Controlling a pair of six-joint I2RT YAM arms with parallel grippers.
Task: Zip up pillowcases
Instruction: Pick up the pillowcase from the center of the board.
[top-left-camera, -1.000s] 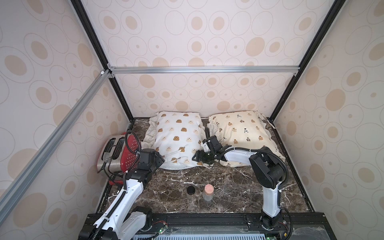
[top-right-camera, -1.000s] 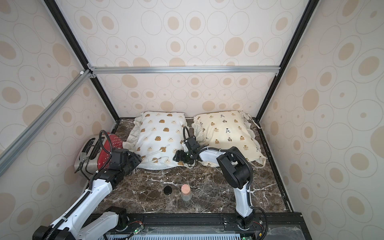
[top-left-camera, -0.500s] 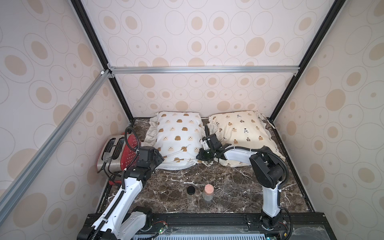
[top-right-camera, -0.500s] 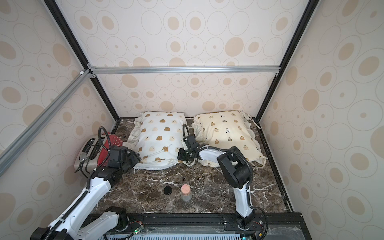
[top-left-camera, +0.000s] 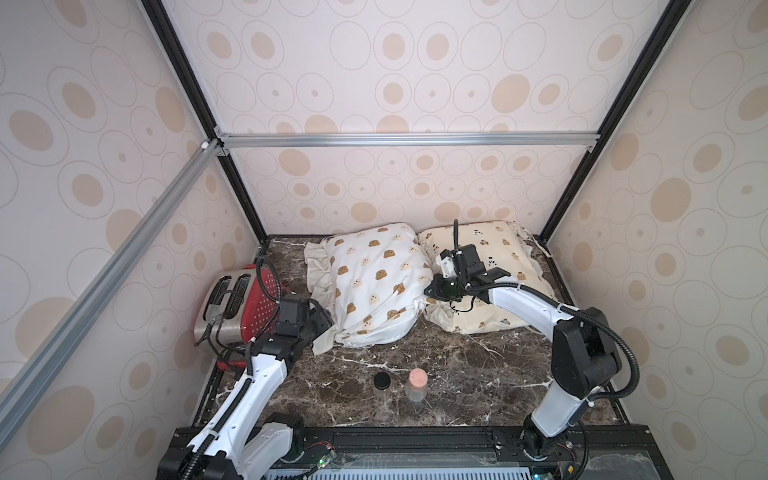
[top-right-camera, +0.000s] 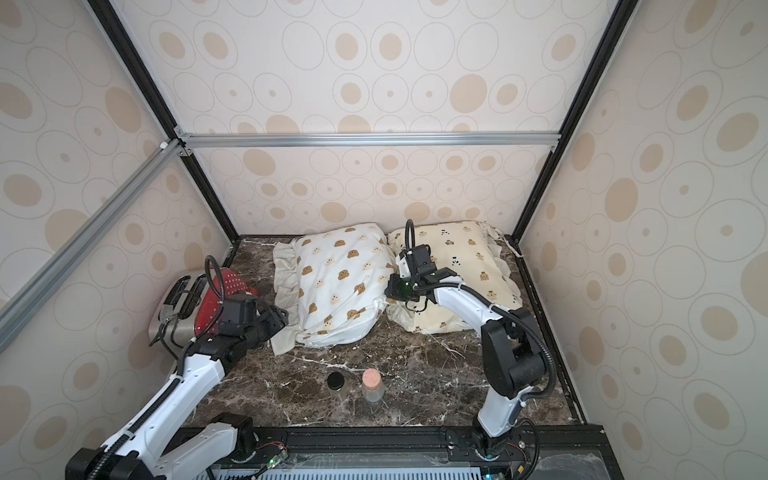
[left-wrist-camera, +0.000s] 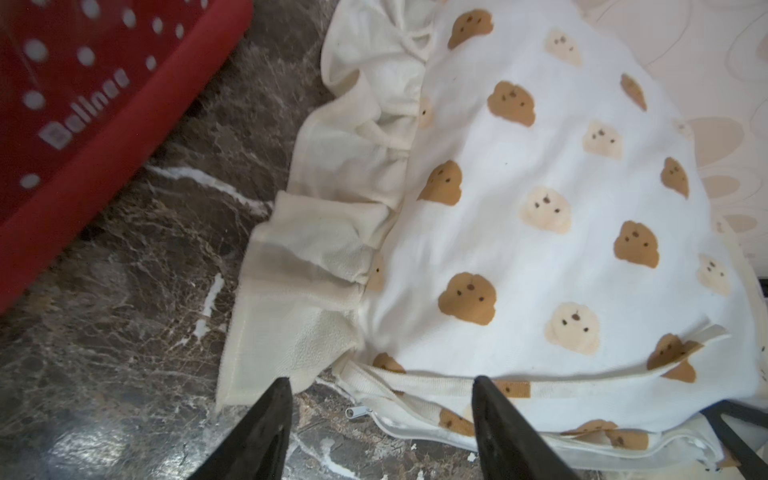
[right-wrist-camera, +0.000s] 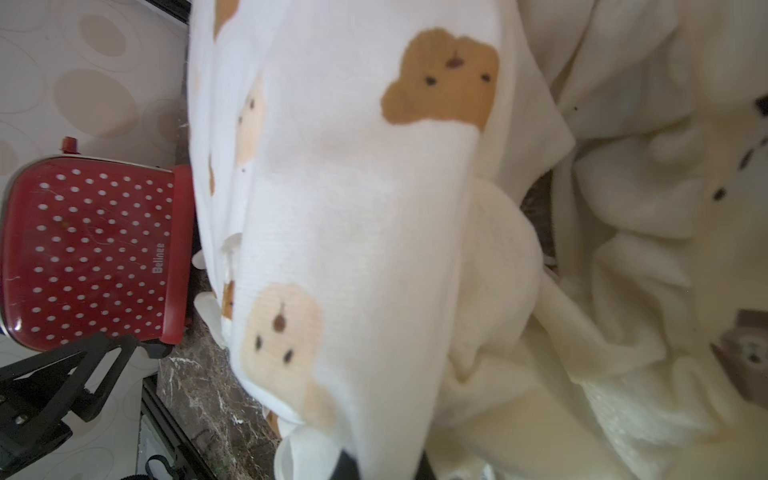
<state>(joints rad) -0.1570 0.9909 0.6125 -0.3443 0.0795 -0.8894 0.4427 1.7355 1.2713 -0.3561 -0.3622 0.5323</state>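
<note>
Two pillowcases lie side by side at the back of the table. The white pillowcase (top-left-camera: 374, 282) (top-right-camera: 340, 282) carries brown and cream blob prints; the cream pillowcase (top-left-camera: 494, 253) (top-right-camera: 465, 253) sits to its right. My right gripper (top-left-camera: 432, 291) (right-wrist-camera: 384, 465) is shut on fabric at the white pillowcase's near right corner (right-wrist-camera: 353, 208). My left gripper (top-left-camera: 322, 322) (left-wrist-camera: 378, 382) stands open at the near left corner, well above the table. The small metal zipper pull (left-wrist-camera: 358, 412) lies below its fingers, untouched. The zipper seam (left-wrist-camera: 519, 440) gapes along the near edge.
A red polka-dot toaster (top-left-camera: 237, 307) (left-wrist-camera: 62, 104) stands just left of my left arm. Two small jars, one black-lidded (top-left-camera: 382, 384) and one pink-lidded (top-left-camera: 417, 384), stand near the front of the marble table (top-left-camera: 478, 365). Patterned walls close in three sides.
My right gripper has shut on the white pillowcase's near right corner and drawn it slightly right and back. The left gripper has stayed by the near left corner.
</note>
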